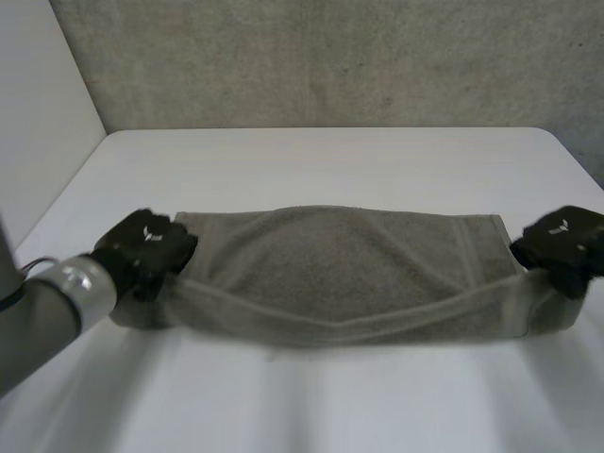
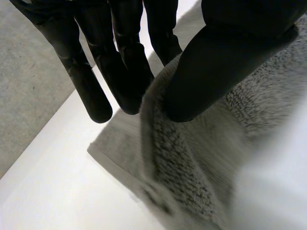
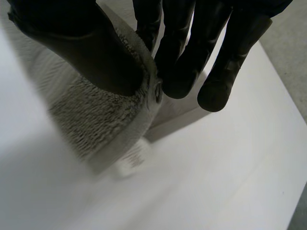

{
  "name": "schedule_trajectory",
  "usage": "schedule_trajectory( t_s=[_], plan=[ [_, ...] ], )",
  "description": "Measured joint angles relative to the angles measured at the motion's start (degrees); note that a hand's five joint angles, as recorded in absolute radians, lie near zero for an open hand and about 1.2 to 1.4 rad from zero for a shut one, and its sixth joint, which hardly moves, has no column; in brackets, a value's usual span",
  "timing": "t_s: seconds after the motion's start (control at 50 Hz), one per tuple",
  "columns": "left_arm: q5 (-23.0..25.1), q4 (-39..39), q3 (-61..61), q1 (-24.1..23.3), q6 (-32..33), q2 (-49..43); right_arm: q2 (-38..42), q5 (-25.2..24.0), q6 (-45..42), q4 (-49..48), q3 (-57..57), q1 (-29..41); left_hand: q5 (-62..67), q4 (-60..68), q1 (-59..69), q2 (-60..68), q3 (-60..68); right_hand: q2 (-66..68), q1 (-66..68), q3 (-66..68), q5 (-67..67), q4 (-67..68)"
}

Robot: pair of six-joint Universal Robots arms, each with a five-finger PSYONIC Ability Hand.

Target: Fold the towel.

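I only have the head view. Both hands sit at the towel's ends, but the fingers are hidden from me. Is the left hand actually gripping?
Observer: Yes. The left wrist view shows the left hand pinching the towel edge between thumb and fingers.
Operator: And the right?
Observer: Same. The right hand pinches a raised fold of the edge against its thumb.
Operator: Is the whole left end lifted?
Observer: No. Beyond the left fingertips a lower layer lies flat on the table.

Dim, even light; soft shadow under towel point(image 1: 340, 255).
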Motion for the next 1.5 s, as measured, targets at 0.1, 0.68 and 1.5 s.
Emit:
schedule_trajectory(
  t_s=[0.1, 0.68, 1.5],
  plan=[
    [-0.3, 1.6, 14.2, -1.0, -4.4, -13.8, 11.1, 2.7, 6.9, -3.5, -11.0, 5.0, 0.0, 0.0, 0.0, 0.0, 0.0, 0.0, 0.0, 0.0, 0.0, 0.0],
    [-8.1, -4.1, 71.8, -4.1, -8.1, -55.4, 44.4, 17.2, 17.6, -16.1, -51.8, 12.5, 0.0, 0.0, 0.0, 0.0, 0.0, 0.0, 0.0, 0.0, 0.0, 0.0],
    [-12.6, 2.0, 31.9, -4.7, -20.2, -17.6, 13.5, 12.9, 25.3, -18.1, -23.5, 10.8, -57.6, -60.2, -58.6, -60.3, -60.2, -61.5, -63.6, -63.9, -64.4, -63.1]
  ],
)
